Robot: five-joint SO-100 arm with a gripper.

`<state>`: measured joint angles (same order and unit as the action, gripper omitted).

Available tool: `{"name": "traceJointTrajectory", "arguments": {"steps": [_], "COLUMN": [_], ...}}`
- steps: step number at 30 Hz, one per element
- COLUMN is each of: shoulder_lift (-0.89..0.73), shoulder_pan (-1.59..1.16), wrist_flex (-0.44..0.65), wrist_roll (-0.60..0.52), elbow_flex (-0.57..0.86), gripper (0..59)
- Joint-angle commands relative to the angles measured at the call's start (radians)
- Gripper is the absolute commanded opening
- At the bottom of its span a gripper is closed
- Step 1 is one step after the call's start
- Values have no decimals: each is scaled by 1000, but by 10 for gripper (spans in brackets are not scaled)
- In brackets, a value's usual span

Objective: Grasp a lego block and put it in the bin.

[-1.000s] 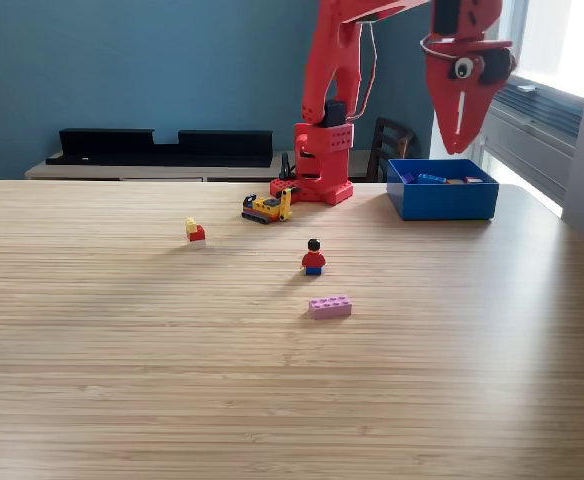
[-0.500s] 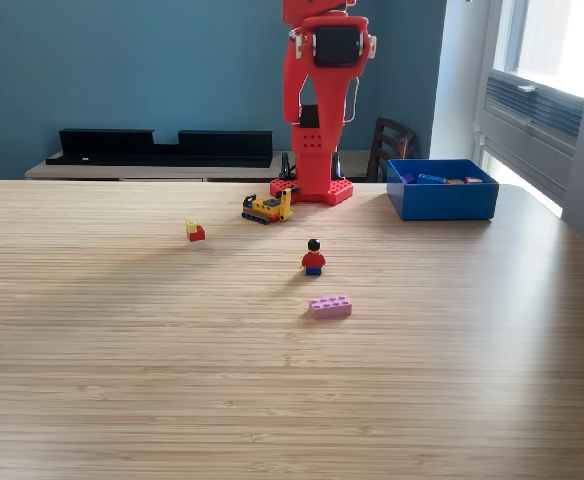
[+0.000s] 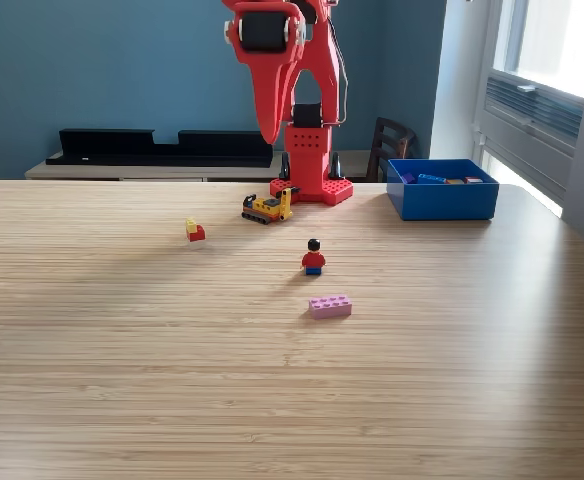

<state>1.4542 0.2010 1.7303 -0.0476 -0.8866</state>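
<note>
On the wooden desk [image 3: 122, 380] in front of me, several small lego pieces lie spread out. My tool [image 3: 270, 135] hangs high above the far part of the desk, pointing down, a little to the exterior view's left of my red base [image 3: 310, 185]. Its red jaws taper together to one tip with no gap that I can make out and nothing between them, so it appears closed and empty, though the angle leaves little to judge by.

Below my tool and slightly to the exterior view's right, a small yellow lego vehicle [image 3: 268, 207] stands just beside my base. Farther to the exterior view's left, a little red and yellow piece [image 3: 195, 231] sits alone. Nearer the camera, a lego figure [image 3: 314, 257] with a red top and blue legs stands upright, and just in front of it a pink lego block [image 3: 329, 306] lies flat, studs up, close to the figure but apart from it.

The bin [image 3: 442, 200] rests at the desk's far edge on the exterior view's right, well apart from my tool. Inside it I see a few coloured pieces against the back wall, too small to tell apart.

Behind the desk runs a low sideboard with long black objects [image 3: 162, 146] on it, before a blue wall, and a dark chair [image 3: 390, 140] shows beside my base.
</note>
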Motion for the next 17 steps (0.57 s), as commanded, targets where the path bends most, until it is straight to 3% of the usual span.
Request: {"name": "traceJointTrajectory", "arguments": {"steps": [1, 6, 10, 17], "shoulder_lift": [9, 9, 9, 9], "shoulder_pan": [29, 5, -67, -213], "wrist_flex": [-15, -15, -17, -61], "wrist_roll": [-51, -104, -83, 54], "elbow_flex": [28, -123, -222, -314], "gripper": [0, 0, 1, 142]}}
